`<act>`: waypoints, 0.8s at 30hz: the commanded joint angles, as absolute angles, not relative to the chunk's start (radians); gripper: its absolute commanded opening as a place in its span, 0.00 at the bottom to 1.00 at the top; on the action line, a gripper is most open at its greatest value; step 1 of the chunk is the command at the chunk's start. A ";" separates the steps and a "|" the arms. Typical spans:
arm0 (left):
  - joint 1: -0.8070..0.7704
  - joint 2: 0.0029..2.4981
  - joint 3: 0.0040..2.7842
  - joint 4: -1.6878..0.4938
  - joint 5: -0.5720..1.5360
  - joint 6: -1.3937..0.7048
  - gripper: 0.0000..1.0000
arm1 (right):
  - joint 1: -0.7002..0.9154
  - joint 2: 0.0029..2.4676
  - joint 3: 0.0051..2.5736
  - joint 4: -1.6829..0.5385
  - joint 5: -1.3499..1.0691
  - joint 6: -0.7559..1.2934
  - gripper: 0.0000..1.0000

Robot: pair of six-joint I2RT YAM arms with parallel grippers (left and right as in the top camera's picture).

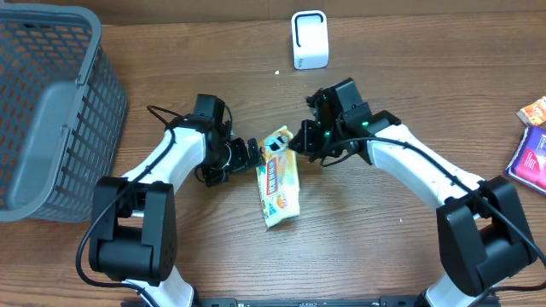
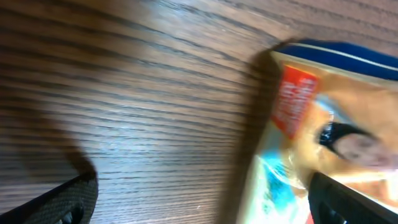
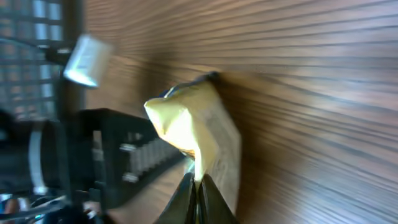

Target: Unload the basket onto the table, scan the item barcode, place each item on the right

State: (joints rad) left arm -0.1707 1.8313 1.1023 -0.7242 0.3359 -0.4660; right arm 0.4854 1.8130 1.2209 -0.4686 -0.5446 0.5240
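Wooden table (image 1: 358, 247) is carrying everything but the snack packet (image 1: 279, 179), which is hanging from the right gripper over its middle, between the two arms, lengthwise from far to near. Its printed face, yellow with orange and blue, is pointing up.

The right gripper (image 1: 294, 143) is pinching the packet's far corner. In the right wrist view its fingers (image 3: 198, 194) are pressing together on a crumpled yellow fold, and the packet is bending down toward the wood beside them.

The left gripper (image 1: 252, 153) is sitting just beside the packet's left edge with its jaws spread wide and gripping nothing. In the left wrist view one finger (image 2: 68, 202) is showing over bare wood at the lower left. The other is overlapping the blurred packet at the lower right, and whether it is touching the packet cannot be told.

The white scanner (image 1: 310, 38) is standing upright at the far edge of the table, well apart from the packet. A grey mesh basket (image 1: 94, 102) is sitting at the left. Two more packets, an orange one (image 1: 533, 111) and a purple one (image 1: 531, 160), are lying at the right edge.
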 commanded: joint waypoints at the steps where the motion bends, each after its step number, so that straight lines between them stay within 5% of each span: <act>1: -0.218 1.866 1.114 -0.714 0.329 -0.487 1.00 | 0.530 1.788 1.226 -0.427 -0.608 0.595 0.04; 13: -0.215 1.870 1.122 -0.754 0.247 -0.487 0.98 | 0.562 1.788 1.226 -0.343 -0.675 0.607 0.04; 24: -0.118 1.869 1.393 -1.114 -0.006 -0.487 1.00 | 0.600 1.799 1.222 -0.364 -0.520 0.638 0.04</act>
State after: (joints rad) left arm -0.1329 1.8641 1.2976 -1.0801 0.1047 -0.4728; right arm 0.5674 1.8126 1.2209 -0.3595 -0.5949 0.6064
